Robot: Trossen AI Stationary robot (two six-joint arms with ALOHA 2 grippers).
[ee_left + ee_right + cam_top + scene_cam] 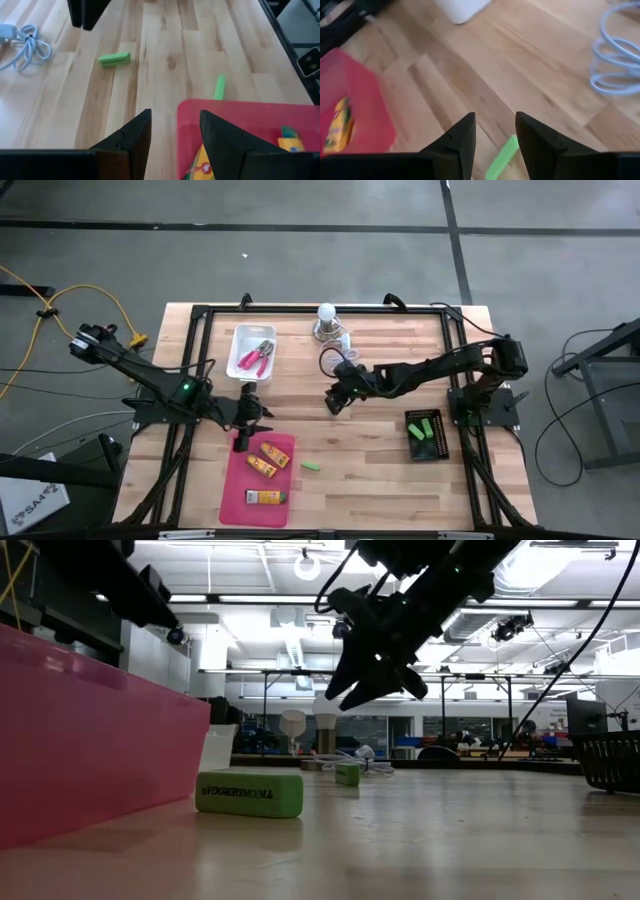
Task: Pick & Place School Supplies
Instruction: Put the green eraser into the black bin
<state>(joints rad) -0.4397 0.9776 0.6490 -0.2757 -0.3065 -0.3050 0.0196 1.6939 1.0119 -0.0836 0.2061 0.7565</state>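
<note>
A: Grippers first. The right gripper [334, 402] hangs over mid-table, fingers [462, 137] parted, nothing between them. A green stick [501, 157] lies on the wood just below it.

B: And the left gripper [246, 430]?

A: Parted and empty too, at the pink tray [240, 490] edge. Three orange pieces [272, 453] lie in that tray, another green stick [311, 466] just beside it.

B: The rest?

A: Pliers [257, 357] in the white bin [240, 370]; more sticks in the black basket [413, 452].

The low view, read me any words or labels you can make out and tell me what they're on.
Green rectangular eraser block nearest the camera: dark print along its side, too blurred to read reliably.
Orange-yellow oblong packs in the pink tray: printing too small to read.
Nothing else legible.
</note>
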